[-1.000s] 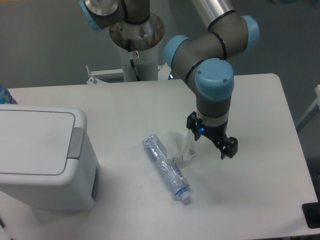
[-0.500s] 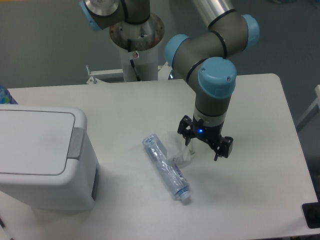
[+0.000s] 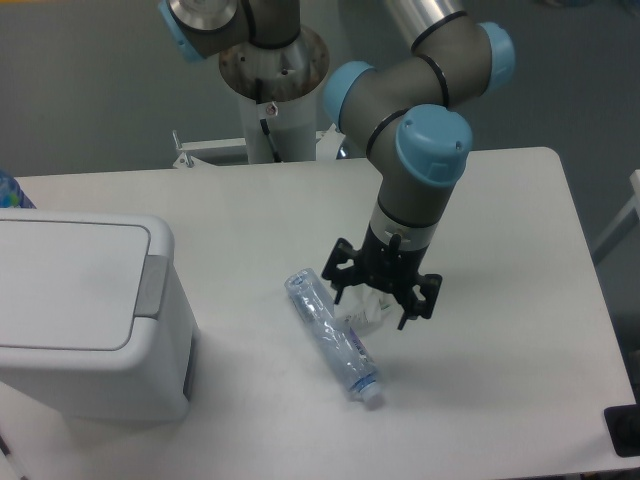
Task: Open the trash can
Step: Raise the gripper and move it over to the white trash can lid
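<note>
The trash can [image 3: 85,320] is a large boxy white bin at the left edge of the table. Its flat lid is down, with the grey push-tab [image 3: 152,287] on its right side. My gripper [image 3: 382,293] hangs over the middle of the table, far to the right of the can. Its fingers are spread open with nothing held, high above a crumpled clear wrapper [image 3: 365,311].
A crushed clear plastic bottle [image 3: 332,335] lies diagonally on the table between the can and the gripper, cap toward the front. The arm's base column [image 3: 272,90] stands behind the table. A dark object [image 3: 622,430] sits at the front right corner.
The gripper has moved left and turned about its wrist, now sitting over the wrapper beside the bottle. The trash can lid has stayed down.
</note>
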You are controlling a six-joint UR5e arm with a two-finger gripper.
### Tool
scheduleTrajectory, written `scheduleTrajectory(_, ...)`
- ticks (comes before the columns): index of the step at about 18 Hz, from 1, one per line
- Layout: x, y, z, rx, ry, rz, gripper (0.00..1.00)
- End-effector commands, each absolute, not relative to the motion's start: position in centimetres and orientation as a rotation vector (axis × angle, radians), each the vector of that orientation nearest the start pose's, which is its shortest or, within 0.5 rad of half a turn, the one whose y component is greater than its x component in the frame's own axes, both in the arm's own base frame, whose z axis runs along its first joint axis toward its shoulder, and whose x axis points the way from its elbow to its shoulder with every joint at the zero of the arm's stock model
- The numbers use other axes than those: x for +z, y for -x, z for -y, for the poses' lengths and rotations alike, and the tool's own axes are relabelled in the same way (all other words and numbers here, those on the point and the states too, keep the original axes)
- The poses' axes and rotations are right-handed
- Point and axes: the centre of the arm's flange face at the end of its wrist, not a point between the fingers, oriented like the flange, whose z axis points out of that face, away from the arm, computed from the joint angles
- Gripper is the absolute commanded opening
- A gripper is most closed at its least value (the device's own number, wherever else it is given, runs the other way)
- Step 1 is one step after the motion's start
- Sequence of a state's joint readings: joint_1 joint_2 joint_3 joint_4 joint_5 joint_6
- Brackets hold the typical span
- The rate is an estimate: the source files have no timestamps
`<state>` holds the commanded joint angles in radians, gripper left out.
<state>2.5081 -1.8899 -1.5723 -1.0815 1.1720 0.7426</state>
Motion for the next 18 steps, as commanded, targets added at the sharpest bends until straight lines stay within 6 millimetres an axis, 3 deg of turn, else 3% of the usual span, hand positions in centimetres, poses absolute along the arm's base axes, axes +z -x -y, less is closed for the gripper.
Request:
scheduleTrajectory(3, 38.9, 37.5, -51.3, -0.206, 2.693, 0.209, 1.0)
scheduleTrajectory(6, 39.5, 36.4, -52.0, -0.28, 2.64, 0.28, 1.0)
scheduleTrajectory(12, 44.2, 33.7, -52.1, -0.348, 2.527, 0.381, 1.0)
scheduleTrajectory(15, 45.3, 31.7, -53.1, -0.364, 2.512, 0.355, 1.0)
scheduleTrajectory(18, 45.5, 31.4, -53.3, -0.408, 2.487, 0.376, 1.0)
